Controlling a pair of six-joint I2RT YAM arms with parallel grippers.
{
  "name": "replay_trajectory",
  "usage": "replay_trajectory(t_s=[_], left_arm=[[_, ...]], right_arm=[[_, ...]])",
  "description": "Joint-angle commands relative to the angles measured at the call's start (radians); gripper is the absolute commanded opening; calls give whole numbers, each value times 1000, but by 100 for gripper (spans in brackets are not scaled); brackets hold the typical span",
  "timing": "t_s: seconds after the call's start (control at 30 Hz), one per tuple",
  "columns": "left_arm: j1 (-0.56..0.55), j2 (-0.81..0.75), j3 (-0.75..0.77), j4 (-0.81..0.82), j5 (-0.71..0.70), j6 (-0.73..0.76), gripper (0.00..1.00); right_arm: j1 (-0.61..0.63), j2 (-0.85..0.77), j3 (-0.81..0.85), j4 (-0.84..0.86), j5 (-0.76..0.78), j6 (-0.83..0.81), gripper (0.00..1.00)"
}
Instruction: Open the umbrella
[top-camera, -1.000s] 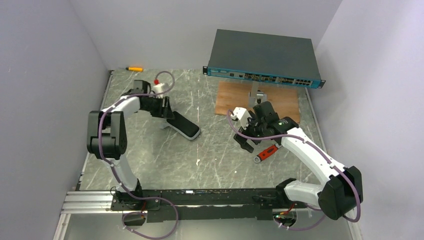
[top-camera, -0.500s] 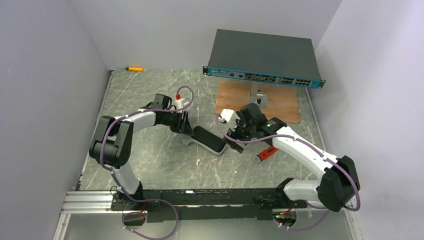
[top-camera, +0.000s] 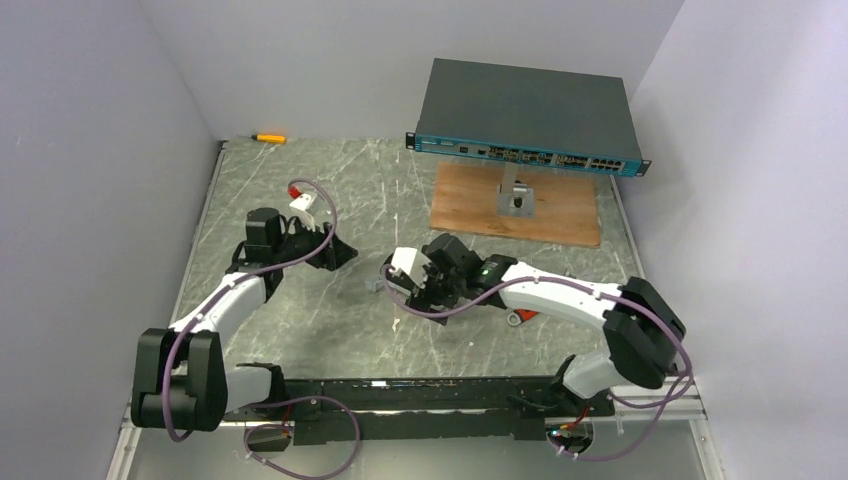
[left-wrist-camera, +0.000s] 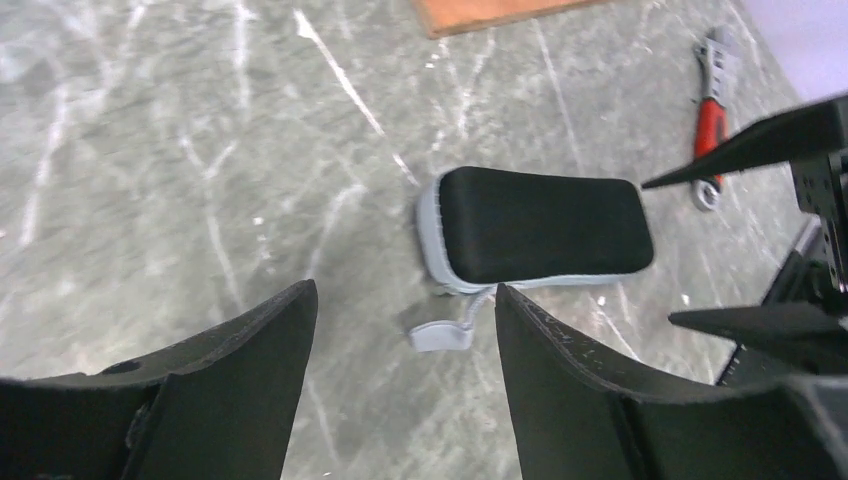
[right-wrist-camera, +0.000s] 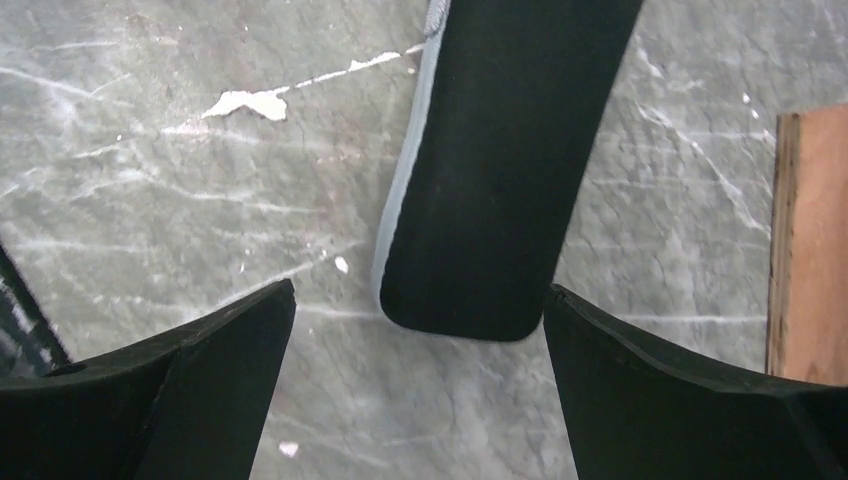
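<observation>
The umbrella (left-wrist-camera: 540, 225) is folded up, a flat black pack with a pale grey rim and a small grey strap tab (left-wrist-camera: 440, 335), lying on the marble table. In the top view it is almost hidden under my right gripper (top-camera: 412, 290); only a grey bit of it (top-camera: 378, 287) shows. My left gripper (left-wrist-camera: 405, 290) is open and empty, a short way left of the umbrella (top-camera: 345, 252). My right gripper (right-wrist-camera: 420, 290) is open, its jaws either side of the near end of the umbrella (right-wrist-camera: 500, 170), not touching it.
A dark grey box with a teal front (top-camera: 525, 110) stands at the back, with a wooden board (top-camera: 560, 205) and a small metal block (top-camera: 517, 200) before it. A red wrench (top-camera: 525, 315) lies by the right arm. An orange pen (top-camera: 268, 137) lies at the back left.
My left gripper carried the umbrella to the table's middle, let it go and drew back left. My right gripper moved left and came over the umbrella's end.
</observation>
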Motion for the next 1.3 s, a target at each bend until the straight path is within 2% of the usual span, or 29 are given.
replay_trajectory(t_s=[0.0, 0.13, 0.23, 0.4, 0.53, 0.77, 0.93, 1.0, 1.17, 1.27], left_arm=[[58, 15, -28, 124, 12, -8, 70], [61, -3, -70, 157, -8, 2, 72], [61, -23, -102, 196, 10, 19, 69], [39, -44, -139, 267, -13, 11, 58], [-58, -69, -169, 262, -77, 49, 47], [-238, -125, -280, 313, -201, 35, 40], [-331, -20, -236, 320, -294, 113, 35], [-362, 23, -218, 350, -335, 121, 35], [-456, 112, -179, 379, -336, 197, 38], [-524, 131, -181, 395, -368, 196, 50]], right_arm=[[42, 71, 31, 126, 101, 38, 97], [49, 146, 37, 148, 172, 30, 97], [46, 167, 36, 112, 187, 24, 93], [24, 61, -99, 78, 167, -9, 71], [-3, -24, -190, 60, 109, -65, 59], [-168, -66, -193, -70, -123, -164, 51], [-218, -92, -234, -84, -194, -280, 50], [-219, -108, -254, -66, -206, -304, 50], [-218, -85, -252, -53, -185, -286, 50], [-221, -81, -247, -48, -186, -272, 50]])
